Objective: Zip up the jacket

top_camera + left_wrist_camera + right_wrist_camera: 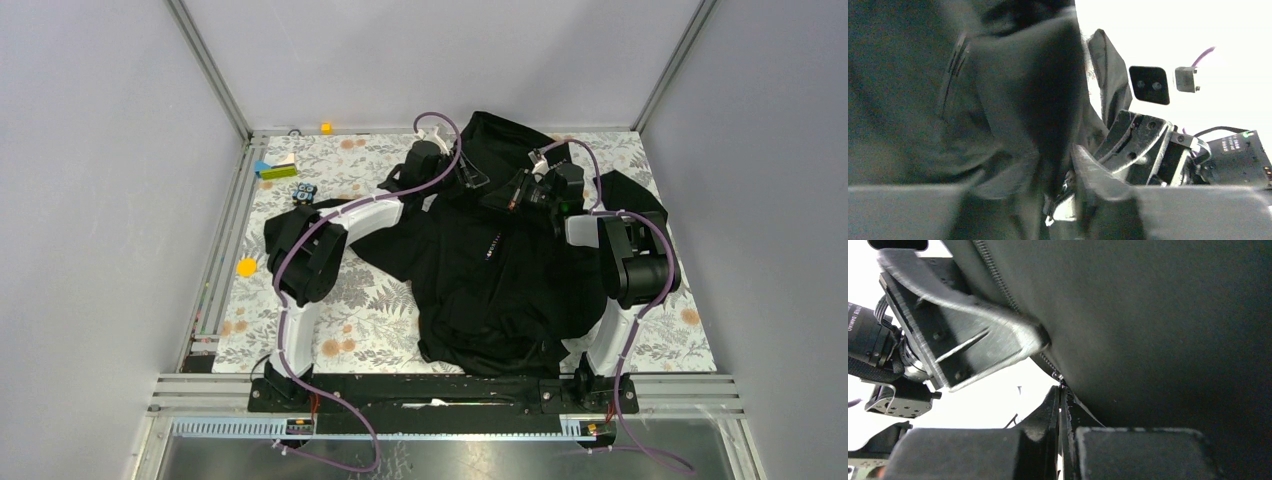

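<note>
Centre-right on the floral tabletop (pixel 370 335): one black jacket (pixel 490 285), crumpled, collar end far, hem near the arm bases. One short row of tiny coloured marks (pixel 490 246) sits mid-chest.

Two arms, both reaching to the collar end, with their pincers close together.
- Right pincer (pixel 1050 437): jaws nearly closed, pinching the jacket's front edge just below the zipper teeth (pixel 998 282).
- Left pincer (pixel 1050 205): jaws slightly apart, fabric bunched between them. One finger (pixel 978 340) presses that same edge. Cannot tell whether it clamps.

Left of the jacket, apart from it, four small items:
- one yellow disc (pixel 247 267)
- one green block (pixel 277 172)
- one blue wedge (pixel 262 166) beside the block
- one dark piece with blue dots (pixel 305 192)

One orange cube (pixel 326 127) sits at the far edge.
</note>
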